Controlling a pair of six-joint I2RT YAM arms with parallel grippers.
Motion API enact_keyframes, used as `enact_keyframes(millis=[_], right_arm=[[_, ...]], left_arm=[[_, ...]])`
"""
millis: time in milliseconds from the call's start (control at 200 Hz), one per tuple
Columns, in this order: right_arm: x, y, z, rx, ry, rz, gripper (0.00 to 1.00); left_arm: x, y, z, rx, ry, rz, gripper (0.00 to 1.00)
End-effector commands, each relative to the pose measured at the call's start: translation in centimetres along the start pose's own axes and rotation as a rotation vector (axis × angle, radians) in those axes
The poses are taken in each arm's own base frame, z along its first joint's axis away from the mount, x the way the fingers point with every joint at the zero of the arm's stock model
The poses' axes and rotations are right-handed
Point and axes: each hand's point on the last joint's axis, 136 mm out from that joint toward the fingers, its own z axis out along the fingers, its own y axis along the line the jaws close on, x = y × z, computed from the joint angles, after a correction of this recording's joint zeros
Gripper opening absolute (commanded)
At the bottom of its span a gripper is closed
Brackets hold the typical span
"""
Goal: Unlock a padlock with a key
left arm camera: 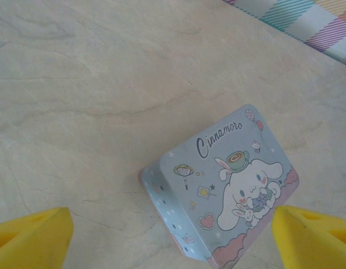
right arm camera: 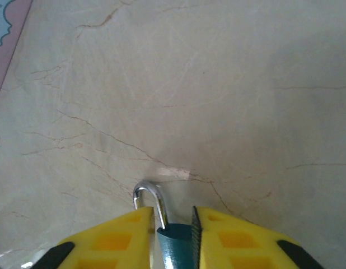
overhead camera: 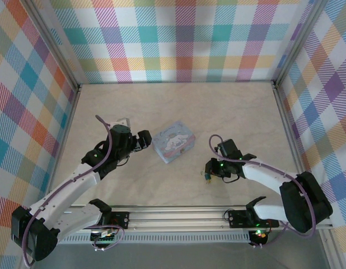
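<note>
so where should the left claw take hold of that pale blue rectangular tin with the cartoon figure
Probably across its long side walls, from above: the pale blue rectangular tin lies flat, lid up, with straight parallel walls. The open left claw sits skewed to it and would need turning first.

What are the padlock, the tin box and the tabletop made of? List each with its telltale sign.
The padlock: shackle of bright polished metal, with mirror-like glints; body smooth teal, probably painted metal. The tin box: seemingly thin printed sheet metal, satin sheen, rounded corners. The tabletop: matte beige marble pattern with veins; stone or laminate, cannot tell.
</note>
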Motion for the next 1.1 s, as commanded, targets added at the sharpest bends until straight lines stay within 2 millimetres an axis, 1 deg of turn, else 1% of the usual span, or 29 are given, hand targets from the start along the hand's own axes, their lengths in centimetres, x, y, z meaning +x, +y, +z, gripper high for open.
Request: enact_keyframes(millis=[0, 140, 275, 305, 400, 465, 535, 605, 625, 645, 660, 740, 870, 955, 1100], right_arm=[[-2.1, 1.1, -1.7, 0.001, -0.083, -0.047, 0.30], [-4.2, 2.3, -4.4, 0.016, -0.175, -0.124, 0.40], [-6.8, 3.0, -7.6, 0.056, -0.320, -0.217, 0.52], [-7.4, 3.0, -8.3, 0.072, -0.362, -0.238, 0.56], [-9.3, 2.7, -10.8, 0.136, -0.492, -0.291, 0.68], [-10.4, 2.4, -12.3, 0.176, -0.574, -0.325, 0.75], [-11.4, 1.9, -13.7, 0.214, -0.654, -0.341, 0.84], [-12.3, 1.2, -14.8, 0.251, -0.716, -0.341, 0.91], [-12.6, 0.9, -15.1, 0.265, -0.736, -0.335, 0.95], [-12.8, 0.5, -15.4, 0.282, -0.752, -0.327, 0.98], [-12.9, 0.2, -15.6, 0.294, -0.766, -0.323, 0.99], [-13.6, -1.0, -16.2, 0.329, -0.815, -0.315, 1.00], [-14.3, -2.9, -16.4, 0.352, -0.871, -0.283, 1.00], [-14.7, -4.2, -16.0, 0.363, -0.898, -0.283, 1.00], [-15.8, -4.4, -14.9, 0.342, -0.951, -0.380, 1.00]], left_arm=[[-0.6, 1.0, -0.6, -0.037, -0.029, 0.018, 0.91], [-1.3, 1.5, -1.3, -0.064, -0.068, 0.016, 0.91], [-2.5, 2.4, -2.3, -0.102, -0.141, 0.031, 0.95], [-2.9, 2.6, -2.6, -0.109, -0.164, 0.040, 0.95], [-3.9, 3.2, -3.6, -0.130, -0.240, 0.068, 0.95], [-4.6, 4.1, -4.3, -0.169, -0.290, 0.089, 0.95], [-5.5, 5.1, -5.1, -0.221, -0.345, 0.103, 0.96], [-6.2, 5.8, -5.7, -0.253, -0.398, 0.130, 0.96], [-6.0, 6.2, -5.6, -0.268, -0.398, 0.141, 0.97], [-6.8, 6.0, -5.9, -0.258, -0.442, 0.132, 0.98], [-6.8, 6.2, -5.9, -0.261, -0.453, 0.134, 0.98], [-7.2, 7.0, -6.3, -0.274, -0.517, 0.134, 1.00], [-7.0, 8.5, -6.2, -0.315, -0.558, 0.181, 1.00], [-6.5, 9.2, -5.2, -0.333, -0.534, 0.240, 1.00], [-5.4, 11.1, -3.3, -0.376, -0.485, 0.267, 1.00]])
